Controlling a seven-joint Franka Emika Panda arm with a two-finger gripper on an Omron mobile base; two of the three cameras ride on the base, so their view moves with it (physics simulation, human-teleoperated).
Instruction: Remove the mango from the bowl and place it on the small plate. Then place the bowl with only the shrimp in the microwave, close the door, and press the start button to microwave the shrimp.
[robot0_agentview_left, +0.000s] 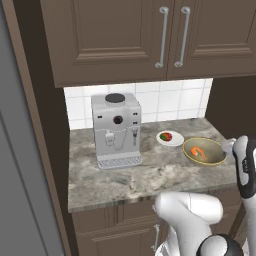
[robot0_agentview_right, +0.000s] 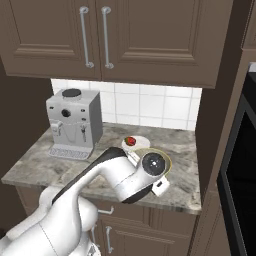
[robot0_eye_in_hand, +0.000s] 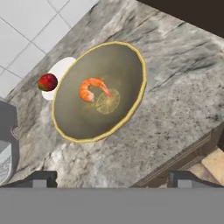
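Observation:
The olive-yellow bowl (robot0_eye_in_hand: 120, 65) sits on the stone counter with only the curled orange shrimp (robot0_eye_in_hand: 92, 87) in it. Touching its far-left rim is the small white plate (robot0_eye_in_hand: 61, 70), and the red mango (robot0_eye_in_hand: 47, 82) rests on that plate. My gripper (robot0_eye_in_hand: 113, 180) hovers over the counter's front edge, a little short of the bowl, open and holding nothing. From the left base camera, the bowl (robot0_agentview_left: 212, 155), shrimp (robot0_agentview_left: 198, 151), plate (robot0_agentview_left: 175, 141) and mango (robot0_agentview_left: 165, 136) lie at the counter's right end. My arm hides most of the bowl (robot0_agentview_right: 164, 156) in the right base view. The black microwave (robot0_agentview_right: 245, 165) stands at the far right.
A silver coffee machine (robot0_agentview_left: 116, 130) stands on the counter to the left of the plate. Brown wall cabinets (robot0_agentview_left: 150, 35) with bar handles hang overhead. A dark wall panel (robot0_agentview_right: 215, 125) closes off the counter's right end, between bowl and microwave.

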